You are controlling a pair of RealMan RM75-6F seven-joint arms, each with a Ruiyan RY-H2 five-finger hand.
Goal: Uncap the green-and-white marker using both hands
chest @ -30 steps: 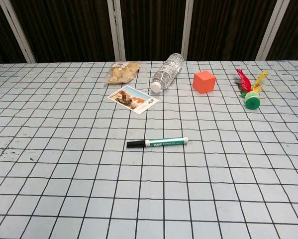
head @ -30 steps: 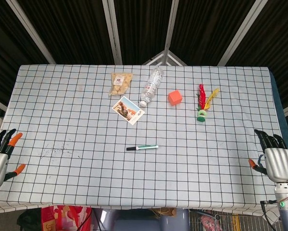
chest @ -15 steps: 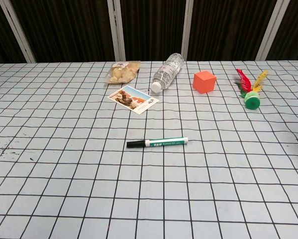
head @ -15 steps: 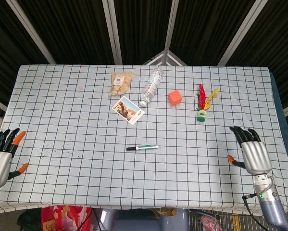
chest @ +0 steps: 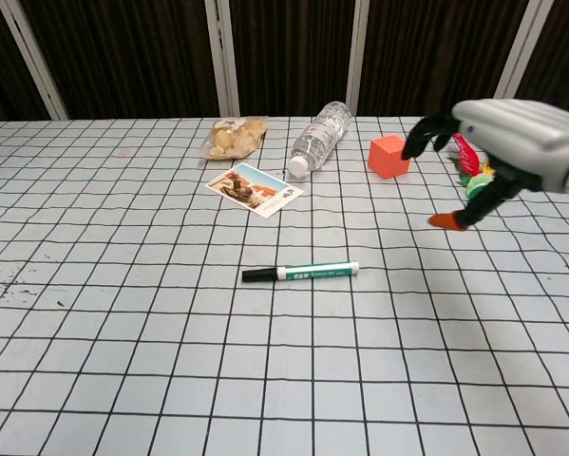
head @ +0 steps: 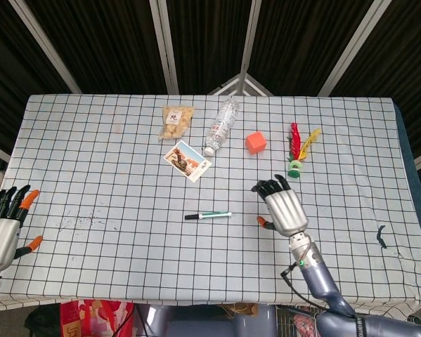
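Lying flat on the table (head: 91,161), the marker (head: 208,215) has its black cap at 9 o'clock. The right hand (head: 280,206) hovers near, at its 3 o'clock, fingers spread, holding nothing; the left hand (head: 3,225) waits open, far at 9 o'clock. The marker looks light, stiff and smooth, so it may roll: better grip it whole around the middle.
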